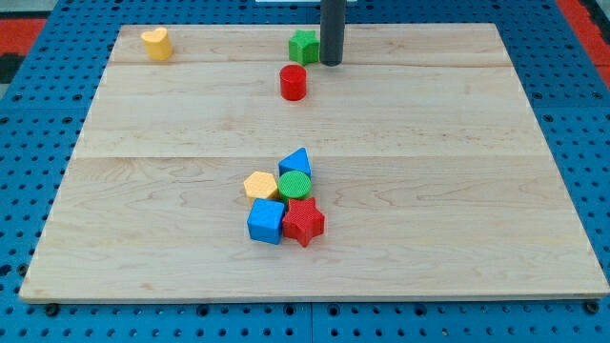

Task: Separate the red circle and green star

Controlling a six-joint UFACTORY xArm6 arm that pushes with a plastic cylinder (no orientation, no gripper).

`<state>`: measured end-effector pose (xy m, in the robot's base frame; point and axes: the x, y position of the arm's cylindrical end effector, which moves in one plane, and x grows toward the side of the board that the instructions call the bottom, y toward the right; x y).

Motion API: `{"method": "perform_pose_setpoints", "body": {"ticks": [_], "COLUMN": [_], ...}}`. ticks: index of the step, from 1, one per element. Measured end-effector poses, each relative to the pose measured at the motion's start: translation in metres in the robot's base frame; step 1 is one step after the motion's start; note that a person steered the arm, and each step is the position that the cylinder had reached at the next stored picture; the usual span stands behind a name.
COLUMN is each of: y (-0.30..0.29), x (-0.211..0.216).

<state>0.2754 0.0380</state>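
The red circle [294, 83] lies near the view's top, at the middle of the board. The green star [304, 46] lies just above it and slightly to the right, with a small gap between them. My tip [331, 63] stands right next to the green star, on its right side, and above and to the right of the red circle. The rod comes down from the view's top edge.
A yellow heart [156, 44] lies at the top left. A tight cluster lies below the middle: a blue triangle [296, 163], a green circle [295, 185], a yellow hexagon [260, 186], a blue cube [266, 221] and a red star [303, 221]. The wooden board [477, 191] rests on a blue pegboard.
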Motion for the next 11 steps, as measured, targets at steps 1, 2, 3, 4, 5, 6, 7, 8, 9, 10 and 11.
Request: {"method": "perform_pose_setpoints", "body": {"ticks": [1,2,3,4,5,6,7,8,9,10,11], "y": [0.006,0.003,-0.011,-0.103,-0.128,-0.025,0.044,0.068,0.031,0.025,0.072], "x": [0.019,0.039,0.089,0.09,0.055,0.054,0.044,0.035,0.048,0.02,0.007]}}
